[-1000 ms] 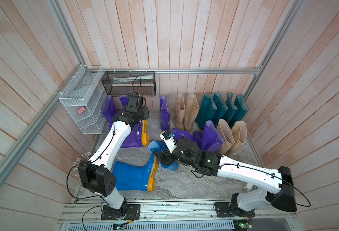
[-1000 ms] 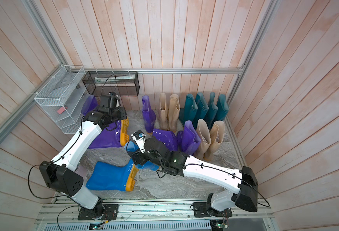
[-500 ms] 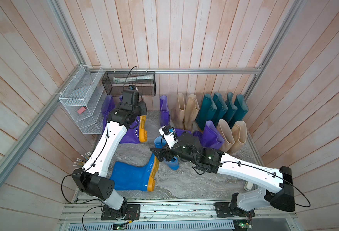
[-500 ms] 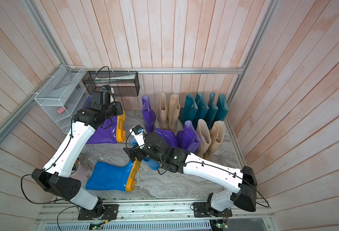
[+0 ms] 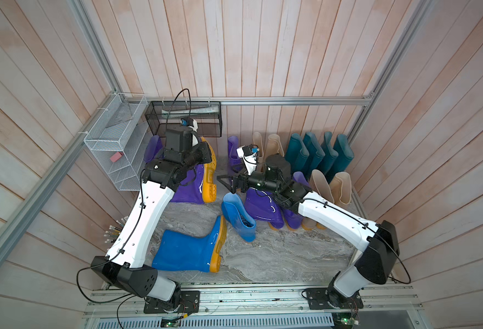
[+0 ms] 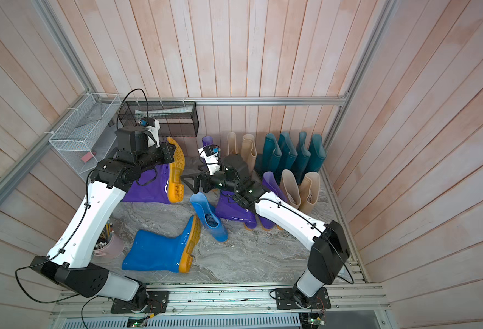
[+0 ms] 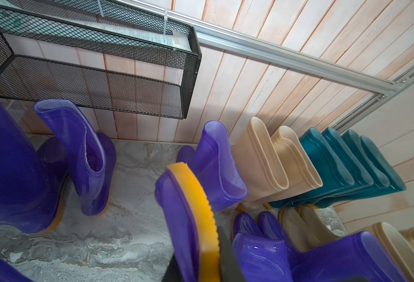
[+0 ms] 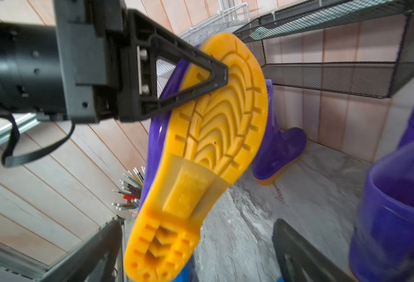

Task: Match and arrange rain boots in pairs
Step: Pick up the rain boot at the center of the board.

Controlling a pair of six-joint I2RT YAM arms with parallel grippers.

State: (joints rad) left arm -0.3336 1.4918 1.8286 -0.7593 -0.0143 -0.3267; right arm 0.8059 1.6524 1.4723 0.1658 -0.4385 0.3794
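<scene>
My left gripper (image 7: 198,265) is shut on the toe of a purple rain boot (image 5: 190,185), one finger flat on its orange sole (image 8: 215,122), and holds it tilted above the floor. My right gripper (image 5: 224,182) hangs open and holds nothing, just behind an upright blue boot (image 5: 239,216) and facing the held boot's sole. A second blue boot (image 5: 189,250) lies on its side in front. Along the back wall stand a purple boot (image 5: 232,153), beige boots (image 5: 271,145) and teal boots (image 5: 320,153). More purple (image 5: 263,205) and beige boots (image 5: 331,188) stand under my right arm.
A black mesh basket (image 5: 183,119) hangs on the back wall above the held boot. A white wire shelf (image 5: 115,148) is fixed to the left wall. A cup of pens (image 6: 106,245) stands by the left arm. Wooden walls close in three sides.
My right gripper opened, let go of the blue boot and drew back towards the wall. My left arm raised the purple boot towards the back.
</scene>
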